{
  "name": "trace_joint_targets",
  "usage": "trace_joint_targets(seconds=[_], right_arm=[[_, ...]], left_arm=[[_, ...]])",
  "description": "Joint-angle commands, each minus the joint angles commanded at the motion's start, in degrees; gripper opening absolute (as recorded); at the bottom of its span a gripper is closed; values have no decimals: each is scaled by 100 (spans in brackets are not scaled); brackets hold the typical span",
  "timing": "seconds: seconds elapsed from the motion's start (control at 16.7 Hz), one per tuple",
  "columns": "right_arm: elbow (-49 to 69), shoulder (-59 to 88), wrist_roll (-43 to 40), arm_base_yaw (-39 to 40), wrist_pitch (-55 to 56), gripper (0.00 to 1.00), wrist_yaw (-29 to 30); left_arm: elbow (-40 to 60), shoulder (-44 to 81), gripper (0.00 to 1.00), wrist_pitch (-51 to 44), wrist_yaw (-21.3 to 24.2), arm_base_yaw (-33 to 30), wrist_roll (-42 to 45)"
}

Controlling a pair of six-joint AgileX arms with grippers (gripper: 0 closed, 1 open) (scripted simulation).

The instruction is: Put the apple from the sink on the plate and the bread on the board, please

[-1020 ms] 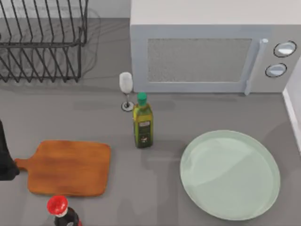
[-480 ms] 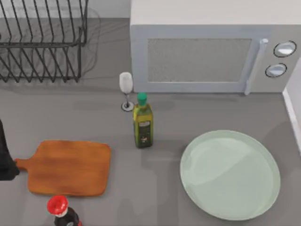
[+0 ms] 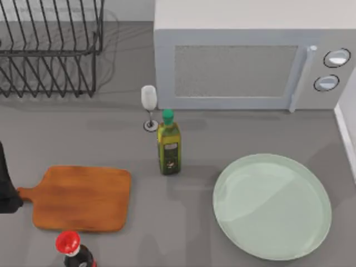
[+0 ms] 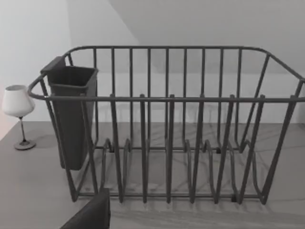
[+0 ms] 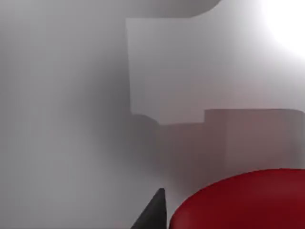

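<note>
Nothing has moved on the tabletop [image 3: 200, 139] since the earlier frames. Our left arm [image 3: 6, 183] sits parked at the left edge, just beside the handle of the board [image 3: 80, 197], which lies bare. The pale green plate [image 3: 272, 206] rests bare toward the right, below the microwave [image 3: 250, 55]. Between board and plate stands an oil bottle [image 3: 168, 144], with a wine glass [image 3: 149, 105] just behind it, and a red-capped dark bottle [image 3: 72, 250] stands near the board's lower edge. Our left wrist view faces the dish rack [image 4: 167, 133]. Our right wrist view has the apple [image 5: 243, 200] close beneath, beside one dark fingertip [image 5: 152, 212]. We cannot tell how either pair of jaws stands.
</note>
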Motion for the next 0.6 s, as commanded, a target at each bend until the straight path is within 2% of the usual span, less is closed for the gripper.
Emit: trace_joint_targets(seconds=[0.36,0.6], right_arm=[[516,-846,-14,-4,-1445,0,-8],[603,-1023,-15,-2,-1649,0,-10]], left_arm=[[0,0,100,0,0,0,0],[0,0,100,0,0,0,0]])
